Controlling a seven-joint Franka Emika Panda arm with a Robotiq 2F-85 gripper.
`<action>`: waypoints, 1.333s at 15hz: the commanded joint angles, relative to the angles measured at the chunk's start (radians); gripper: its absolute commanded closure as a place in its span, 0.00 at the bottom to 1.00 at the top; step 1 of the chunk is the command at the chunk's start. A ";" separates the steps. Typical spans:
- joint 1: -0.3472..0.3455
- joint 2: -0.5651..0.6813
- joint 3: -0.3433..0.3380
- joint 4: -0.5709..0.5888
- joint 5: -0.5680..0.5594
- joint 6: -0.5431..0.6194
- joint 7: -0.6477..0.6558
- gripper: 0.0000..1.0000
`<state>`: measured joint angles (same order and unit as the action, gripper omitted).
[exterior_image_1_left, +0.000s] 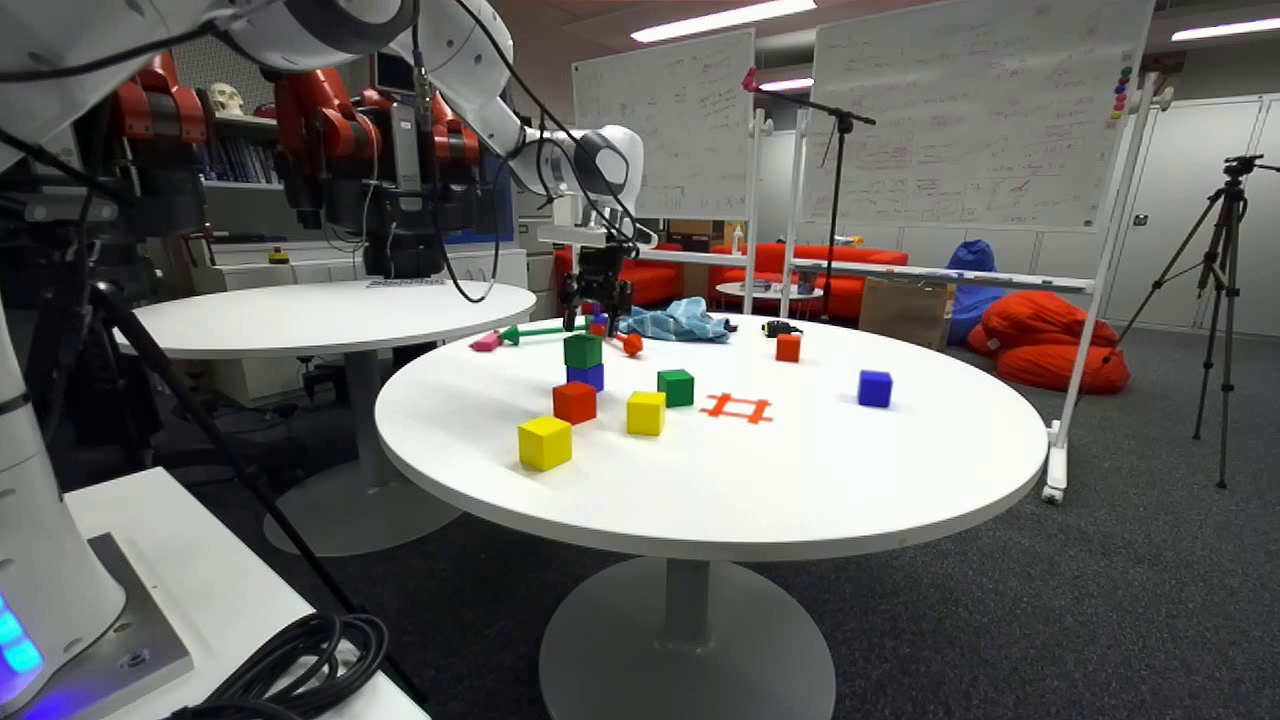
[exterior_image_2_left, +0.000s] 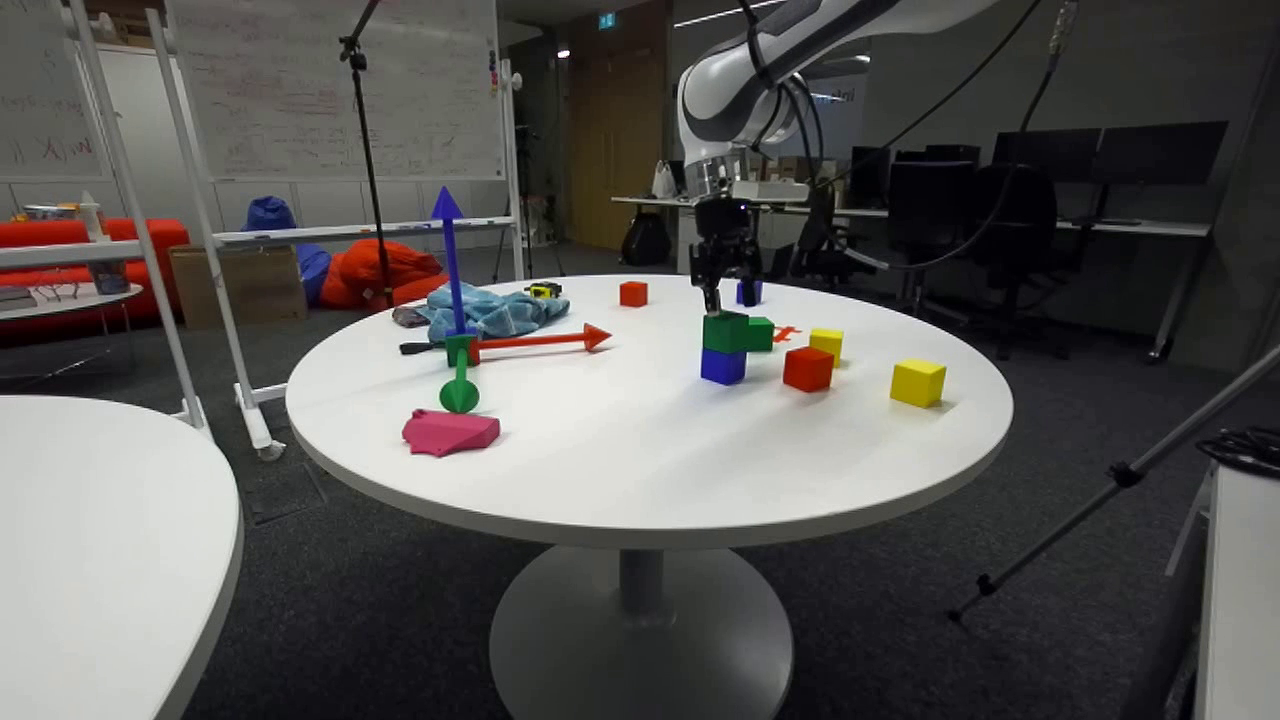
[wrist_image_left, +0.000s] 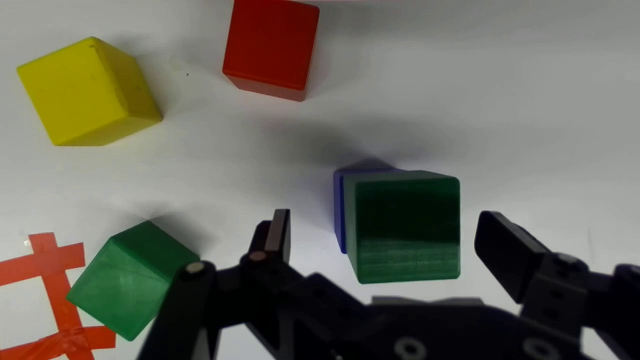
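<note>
My gripper (wrist_image_left: 387, 225) is open and empty above a two-cube stack. The stack is a green cube (wrist_image_left: 407, 230) on a blue cube (wrist_image_left: 339, 210), slightly offset. In the wrist view the green cube lies between the spread fingers, nearer the right one, touching neither. The gripper shows over the stack in both exterior views (exterior_image_1_left: 592, 318) (exterior_image_2_left: 730, 292). A second green cube (wrist_image_left: 125, 280) lies beside an orange tape grid (wrist_image_left: 52, 270). A red cube (wrist_image_left: 272, 45) and a yellow cube (wrist_image_left: 82, 92) stand nearby. Another yellow cube (exterior_image_1_left: 545, 443) is nearer the table edge.
On the round white table (exterior_image_1_left: 800, 490) are another red cube (exterior_image_1_left: 788, 347) and another blue cube (exterior_image_1_left: 875, 388). A three-arrow axis model (exterior_image_2_left: 453, 270), a pink piece (exterior_image_2_left: 450, 432) and a light blue cloth (exterior_image_2_left: 495, 312) are also there. A second round table (exterior_image_1_left: 330, 310) stands beside it.
</note>
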<state>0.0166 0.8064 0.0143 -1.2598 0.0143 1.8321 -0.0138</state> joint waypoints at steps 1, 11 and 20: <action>0.014 0.031 -0.011 0.063 -0.027 -0.056 0.012 0.00; 0.043 0.093 -0.011 0.158 -0.047 -0.119 0.018 0.00; 0.029 0.146 -0.007 0.191 -0.032 -0.142 0.006 0.25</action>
<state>0.0511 0.9263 0.0087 -1.1134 -0.0143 1.7306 -0.0126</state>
